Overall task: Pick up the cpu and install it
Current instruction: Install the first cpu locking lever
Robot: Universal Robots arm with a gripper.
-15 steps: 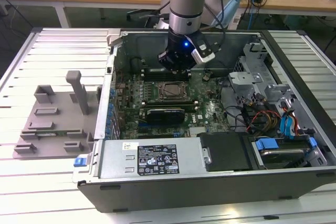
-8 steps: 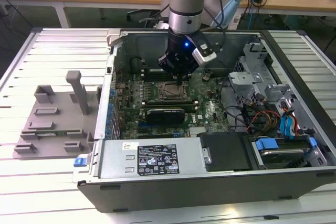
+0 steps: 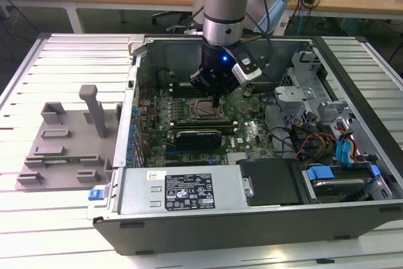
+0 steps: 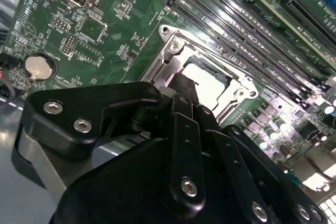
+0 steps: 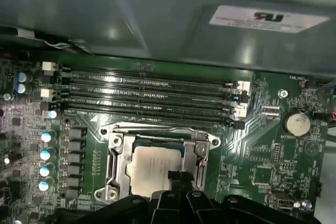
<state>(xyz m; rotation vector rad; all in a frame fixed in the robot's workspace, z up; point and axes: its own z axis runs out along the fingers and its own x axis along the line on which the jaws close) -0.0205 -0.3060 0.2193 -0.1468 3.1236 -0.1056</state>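
One gripper (image 3: pixel 216 102), black, lowered inside the open computer case (image 3: pixel 189 193); fingers drawn together, tips (image 5: pixel 178 178) at the edge of the cpu, whether they pinch it I cannot tell. One cpu (image 5: pixel 152 169), silvery-grey square, lying flat within the metal socket frame (image 5: pixel 113 166) on the green motherboard (image 5: pixel 262 156). Four long memory slots (image 5: pixel 152 95) run beside the socket. One round coin battery (image 5: pixel 296 123) sits near them. One grey plastic tray (image 3: pixel 63 146) rests outside the case, toward the exterior view's left.
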